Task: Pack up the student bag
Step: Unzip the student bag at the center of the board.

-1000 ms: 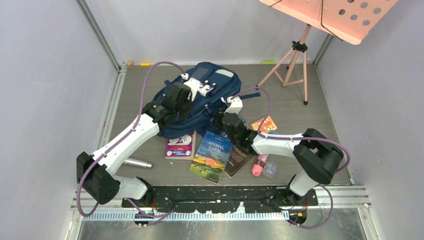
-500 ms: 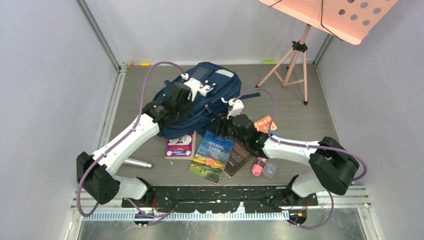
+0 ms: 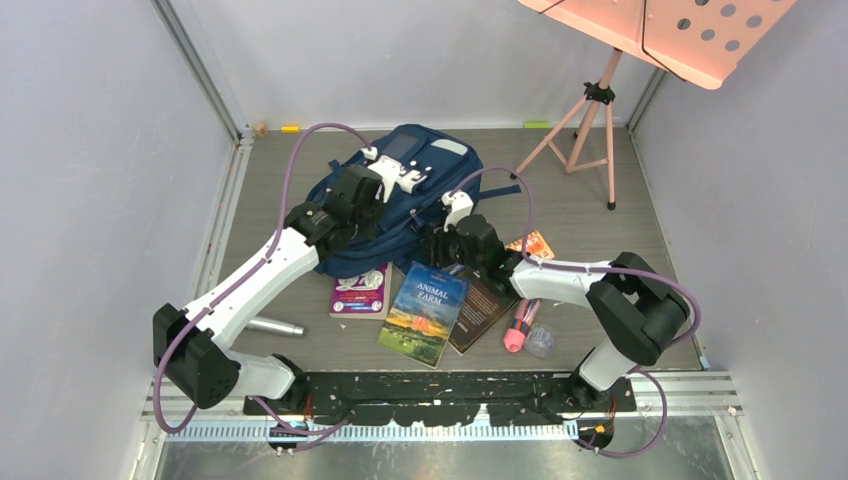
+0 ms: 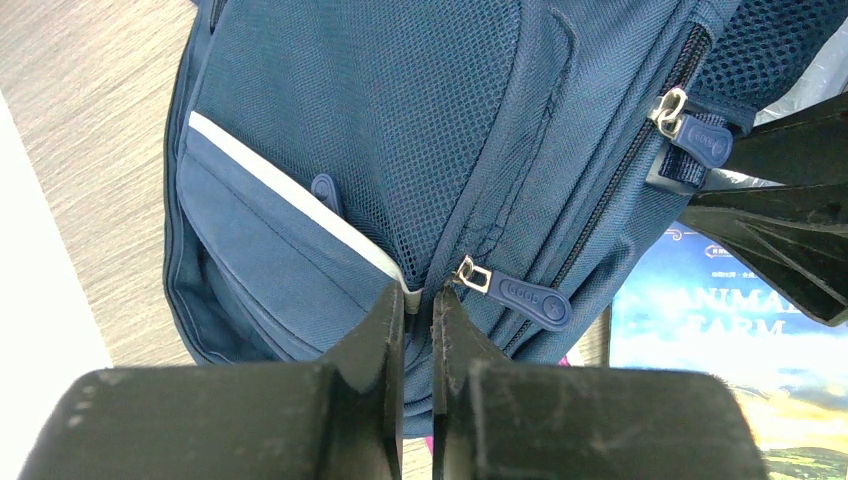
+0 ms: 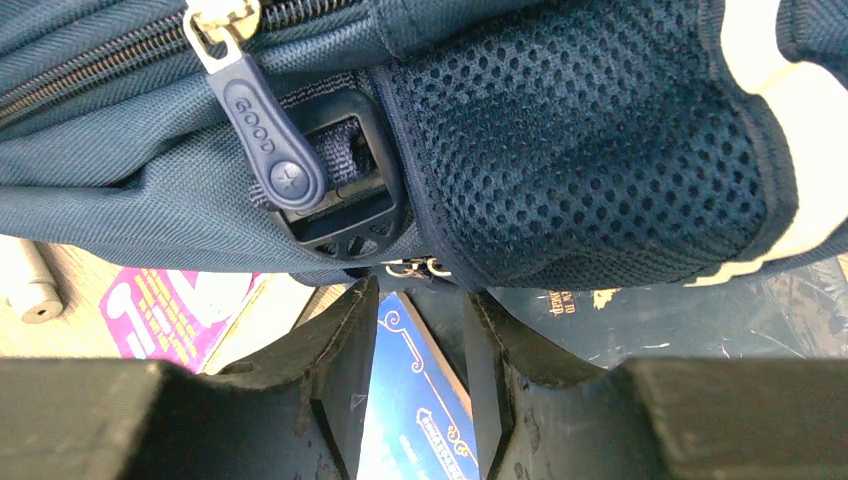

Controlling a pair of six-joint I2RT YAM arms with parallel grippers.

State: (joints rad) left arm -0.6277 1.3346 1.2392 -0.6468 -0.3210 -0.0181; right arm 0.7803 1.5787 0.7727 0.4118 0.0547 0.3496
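Right hand: narrow gap, empty; just lowered slightly against student bag.
Left hand: pinching bag fabric.
Meaning: I can unzip next.

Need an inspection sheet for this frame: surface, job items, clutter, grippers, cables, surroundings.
Surface: grey wood-grain table, no spill seen.
Job's things: bag lying mid-table; the zips that show look closed.
Clutter: Animal Farm, purple book, dark book and orange booklet by the bag's near edge; pink marker, clear cup, silver cylinder.
Grippers: left gripper shut, tips at a bag seam beside a zip pull; pinch unclear. Right gripper open, empty, below a buckle.
Cables: purple cables loop free, no snag seen.
Surroundings: pink stand at far right; grey walls.
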